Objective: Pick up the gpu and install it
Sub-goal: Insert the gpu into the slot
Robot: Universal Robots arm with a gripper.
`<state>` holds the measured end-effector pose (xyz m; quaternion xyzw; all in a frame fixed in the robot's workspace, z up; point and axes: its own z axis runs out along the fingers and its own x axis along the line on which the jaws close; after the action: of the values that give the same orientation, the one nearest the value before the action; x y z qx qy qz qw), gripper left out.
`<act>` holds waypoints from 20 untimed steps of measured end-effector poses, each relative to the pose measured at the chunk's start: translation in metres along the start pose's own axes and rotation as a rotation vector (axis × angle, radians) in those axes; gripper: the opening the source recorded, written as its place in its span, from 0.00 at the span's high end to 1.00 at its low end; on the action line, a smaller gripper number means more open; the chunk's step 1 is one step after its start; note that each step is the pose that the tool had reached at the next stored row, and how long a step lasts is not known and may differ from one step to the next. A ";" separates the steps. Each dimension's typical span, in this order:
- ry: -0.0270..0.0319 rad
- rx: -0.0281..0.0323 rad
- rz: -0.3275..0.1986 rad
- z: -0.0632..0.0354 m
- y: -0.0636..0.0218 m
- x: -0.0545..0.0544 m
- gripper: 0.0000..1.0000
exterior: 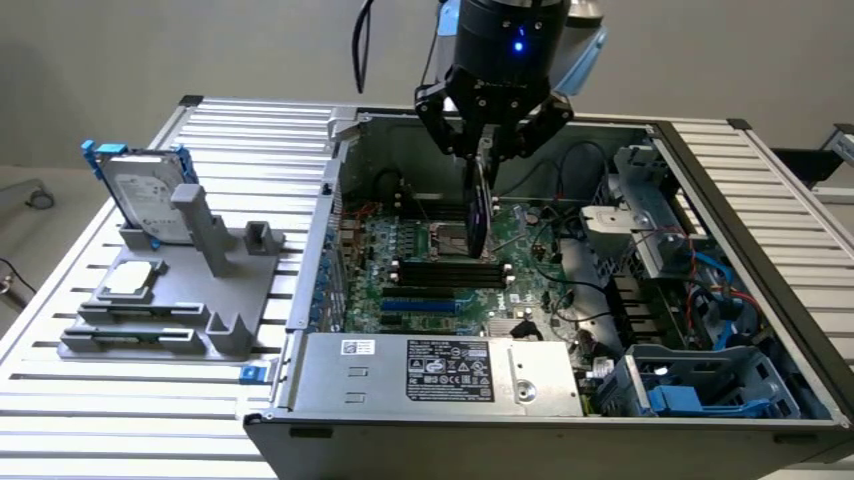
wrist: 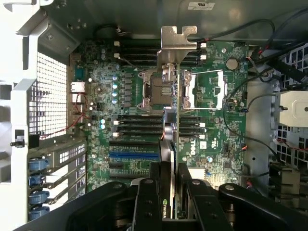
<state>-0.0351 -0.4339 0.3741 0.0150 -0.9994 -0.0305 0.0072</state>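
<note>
Over the ribbed tabletop (exterior: 80,400) and open case (exterior: 534,440), our claw (exterior: 486,148) pinches the gpu (exterior: 481,205) edge-down above the motherboard (exterior: 414,240): picked up, we judge, not yet seated.

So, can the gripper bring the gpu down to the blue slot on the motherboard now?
Probably yes: the case is open, the gripper holds the gpu edge-down above the motherboard, and no cable lies across the blue slot.
</note>
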 end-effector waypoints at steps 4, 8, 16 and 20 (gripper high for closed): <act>0.0042 0.0009 -0.072 0.0011 -0.0001 0.000 0.73; 0.0088 0.0020 -0.145 0.0022 -0.0001 0.000 0.73; 0.0177 0.0039 -0.291 0.0044 -0.0003 0.000 0.73; 0.0222 0.0049 -0.363 0.0056 -0.0003 0.000 0.73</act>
<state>-0.0351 -0.4338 0.3685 0.1956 -0.9802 -0.0287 0.0125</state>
